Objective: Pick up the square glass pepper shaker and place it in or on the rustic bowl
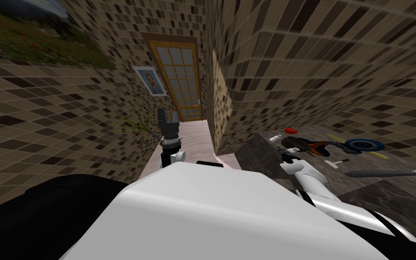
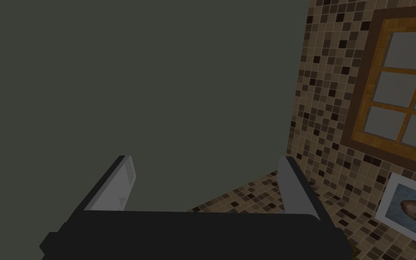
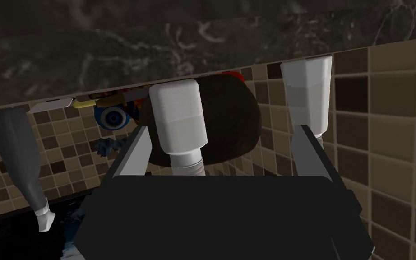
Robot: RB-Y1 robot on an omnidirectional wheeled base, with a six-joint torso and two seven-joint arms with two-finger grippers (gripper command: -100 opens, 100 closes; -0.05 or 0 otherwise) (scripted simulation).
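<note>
On the dark marbled counter [image 3: 112,40] stand two pale shakers. One white, square-bodied shaker [image 3: 177,119] with a ribbed cap lies between my right gripper's [image 3: 220,153] open fingers, nearer one finger [image 3: 132,155] and untouched. The other, clearer and faceted [image 3: 306,97], stands just beyond the opposite finger [image 3: 308,151]. Right behind the first shaker sits a dark round bowl [image 3: 236,122]. In the head view the right gripper [image 1: 287,157] is at the counter's near end, beside the bowl [image 1: 295,143] and a white shaker [image 1: 275,138]. My left gripper [image 1: 166,119] is raised in front of me, open and holding nothing [image 2: 205,180].
A blue plate [image 1: 363,145] lies past the bowl, with orange and yellow items around it and a small red object [image 1: 290,131] behind. A long grey bottle [image 1: 383,173] stands on the counter to the right. Tiled walls close in on both sides.
</note>
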